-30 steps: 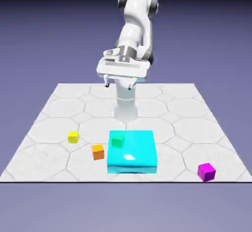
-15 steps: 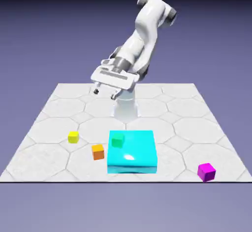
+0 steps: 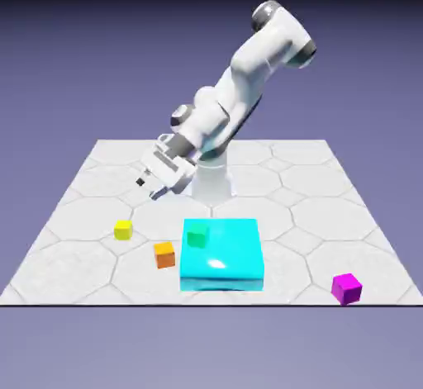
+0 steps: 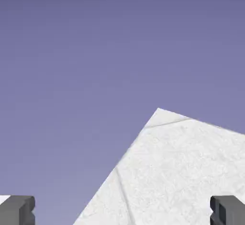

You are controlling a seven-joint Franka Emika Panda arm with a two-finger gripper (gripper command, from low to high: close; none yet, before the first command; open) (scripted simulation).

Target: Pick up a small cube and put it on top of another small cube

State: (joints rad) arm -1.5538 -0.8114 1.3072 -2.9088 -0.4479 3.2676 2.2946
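Lower now and nearer the yellow cube (image 3: 123,230), our gripper (image 3: 145,190) hangs with fingers spread, holding nothing.

Small cube: plain yellow (image 3: 123,230)
Other cubes: one orange (image 3: 164,255), one green (image 3: 197,235), one purple-magenta (image 3: 347,289)
Block: glossy bright cyan (image 3: 221,254)
Tabletop: white, grey lines forming large irregular polygons (image 3: 322,218)
Robot arm: white with dark grey joints (image 3: 240,82)
Gripper: white, fingertips dark grey (image 3: 147,191)
Backdrop: blue-violet, darkening to black at the top

No text, label, brand, number or sign can be read in either the exterior view or the hand view.
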